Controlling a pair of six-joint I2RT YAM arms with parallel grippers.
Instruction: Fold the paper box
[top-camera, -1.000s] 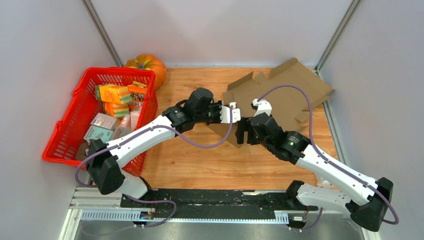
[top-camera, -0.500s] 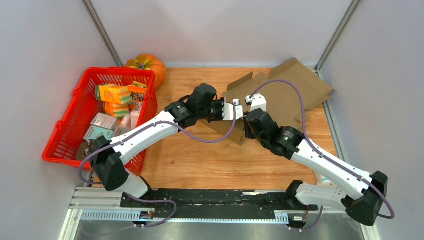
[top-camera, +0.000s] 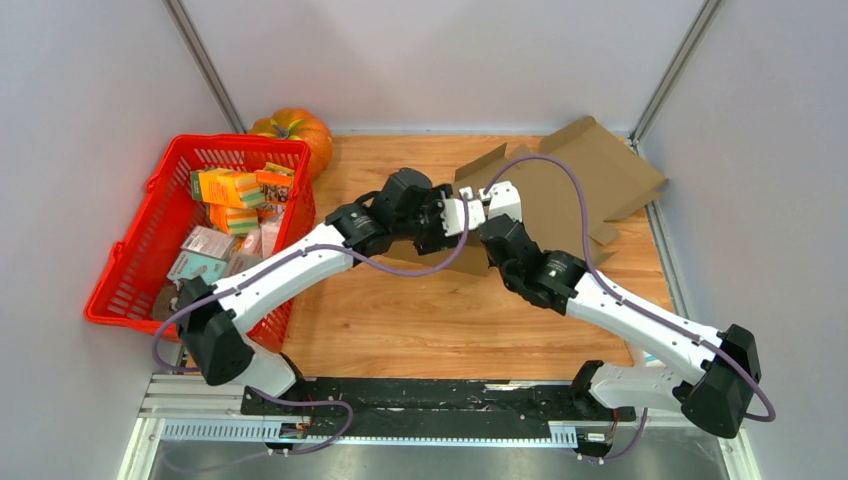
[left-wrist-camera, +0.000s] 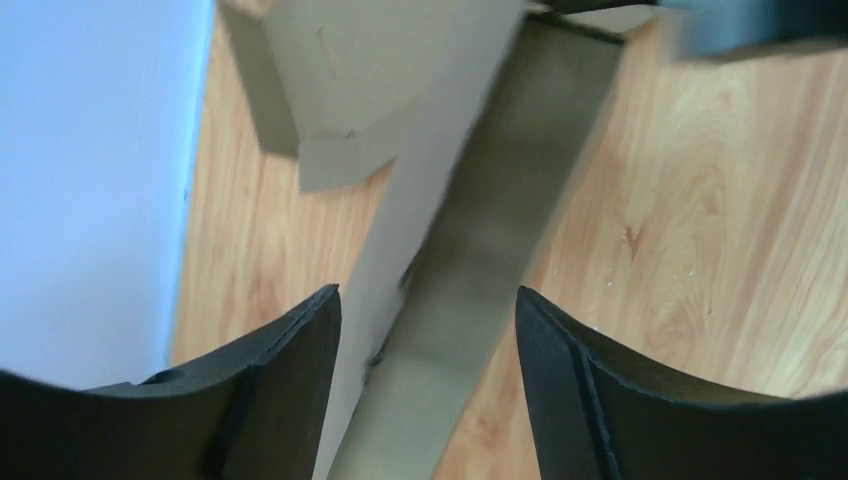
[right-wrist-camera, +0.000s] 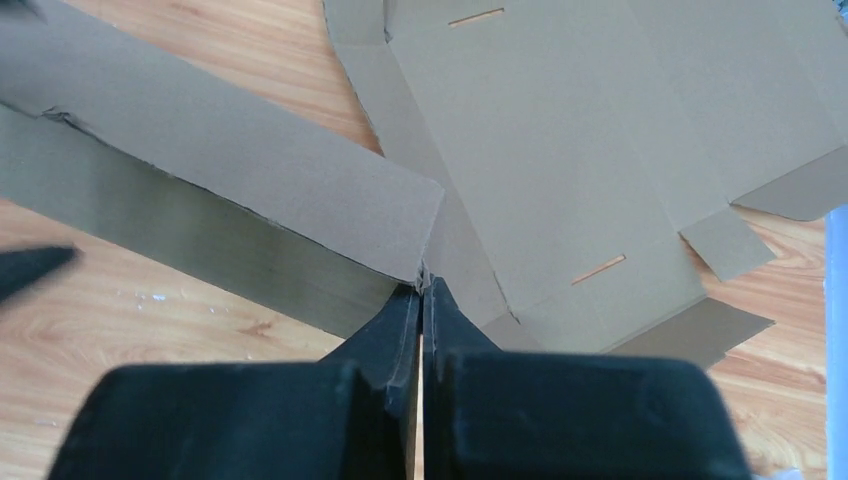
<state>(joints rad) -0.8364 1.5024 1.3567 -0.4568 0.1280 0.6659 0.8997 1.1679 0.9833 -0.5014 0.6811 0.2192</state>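
The step in hand seems to be raising one long side flap (right-wrist-camera: 230, 170) of the paper box (right-wrist-camera: 560, 150), which lies flat just beyond the right gripper (right-wrist-camera: 421, 290). This gripper is closed tight, the flap's corner pinched at its tips, as far as I can tell. The left gripper (left-wrist-camera: 428, 300) is wide open, the flap passing between its fingers (left-wrist-camera: 290, 370), not gripped. Next, I judge, it must draw away to the left, off the flap. Both arms reach forward and inward, wrists almost meeting.

Wooden table (top-camera: 400, 320) — carrying a red basket (top-camera: 134, 225), a pumpkin (top-camera: 300, 130), an unfolded paper box (top-camera: 600, 175).
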